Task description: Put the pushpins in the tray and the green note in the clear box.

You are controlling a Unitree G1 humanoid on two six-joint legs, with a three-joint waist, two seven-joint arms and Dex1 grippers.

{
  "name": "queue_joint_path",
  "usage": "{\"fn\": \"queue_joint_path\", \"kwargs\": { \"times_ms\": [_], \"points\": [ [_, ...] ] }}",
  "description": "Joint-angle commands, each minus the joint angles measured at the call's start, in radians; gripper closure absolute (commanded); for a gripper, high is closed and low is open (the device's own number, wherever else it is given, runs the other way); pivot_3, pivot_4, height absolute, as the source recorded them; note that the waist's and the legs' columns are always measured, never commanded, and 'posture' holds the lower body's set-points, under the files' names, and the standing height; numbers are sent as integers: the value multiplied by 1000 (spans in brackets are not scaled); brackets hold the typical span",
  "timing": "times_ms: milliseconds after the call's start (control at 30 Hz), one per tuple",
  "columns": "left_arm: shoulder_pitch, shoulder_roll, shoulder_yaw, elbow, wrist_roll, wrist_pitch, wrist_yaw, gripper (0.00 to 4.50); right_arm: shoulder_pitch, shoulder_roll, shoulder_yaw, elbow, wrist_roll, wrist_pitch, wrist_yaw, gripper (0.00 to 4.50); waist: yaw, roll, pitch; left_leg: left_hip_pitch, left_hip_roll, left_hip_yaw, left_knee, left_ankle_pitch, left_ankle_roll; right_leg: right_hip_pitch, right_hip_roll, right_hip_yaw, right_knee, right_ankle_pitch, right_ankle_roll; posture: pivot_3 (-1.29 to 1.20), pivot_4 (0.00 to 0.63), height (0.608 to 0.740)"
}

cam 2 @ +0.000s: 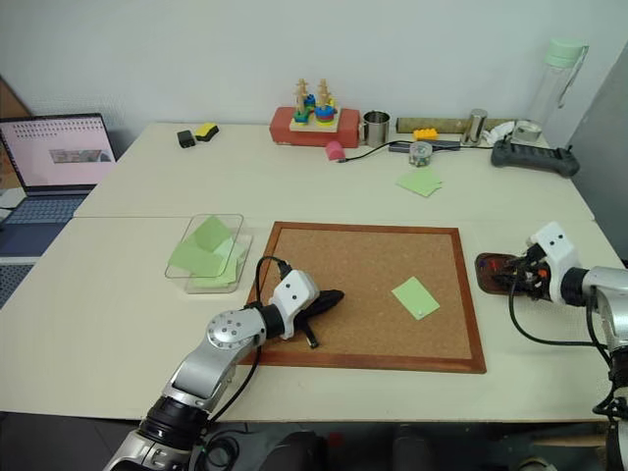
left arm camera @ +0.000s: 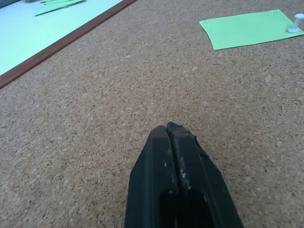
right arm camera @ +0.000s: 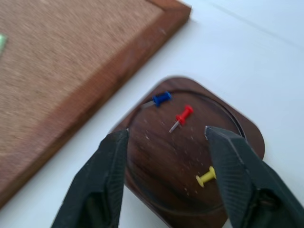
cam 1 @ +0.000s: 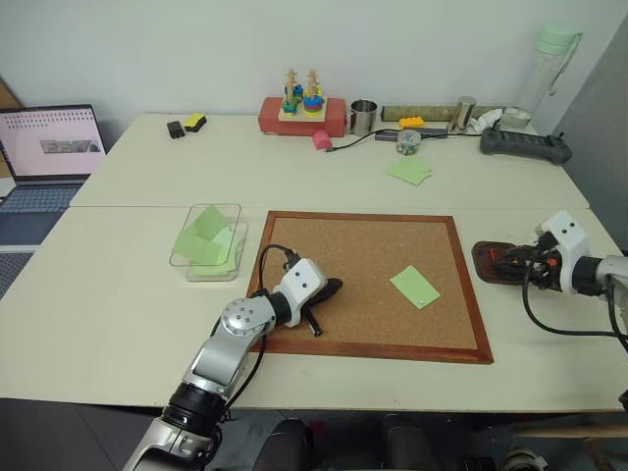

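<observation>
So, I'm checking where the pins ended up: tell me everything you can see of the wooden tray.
The tray is a small dark brown wooden dish, square with rounded corners and a raised rim around a round hollow. It lies flat on the pale table, just beyond the cork board's right edge, apart from its frame. Inside lie a red pushpin, a blue pin and a yellow pin. The right gripper hangs open just above it, holding nothing.

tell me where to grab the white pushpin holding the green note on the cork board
Grip the white pushpin by its raised plastic head, coming from straight above. It stands upright at a corner of the green note, which lies flat on the cork board, so two fingers should likely close on the head from its sides and pull up.
</observation>
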Motion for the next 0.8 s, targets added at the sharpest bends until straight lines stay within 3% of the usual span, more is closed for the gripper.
{"fn": "queue_joint_path", "kwargs": {
  "times_ms": [33,333,533,800],
  "points": [
    [46,22,-29,51,33,40,-14,4500,121,-77,-38,-264,45,-65,126,1598,1,0,0,0,1,0,0,0,0,0,0,0,0,-1,1,0,150,740],
    [33,23,-32,64,35,37,-22,4500,264,35,55,-578,54,-90,80,1598,-3,0,0,0,1,0,0,0,0,1,1,0,-3,-3,5,0,150,740],
    [34,24,-36,59,35,38,-22,4500,229,119,153,-527,-6,-134,52,1598,0,-1,-1,0,1,-1,0,0,0,2,0,-1,-6,-3,5,0,150,740],
    [35,27,-35,57,35,38,-20,4500,193,166,182,-445,-24,-168,42,1598,0,-1,-1,0,1,-1,-1,0,0,2,0,-1,-7,-2,5,0,150,740]
  ]
}}
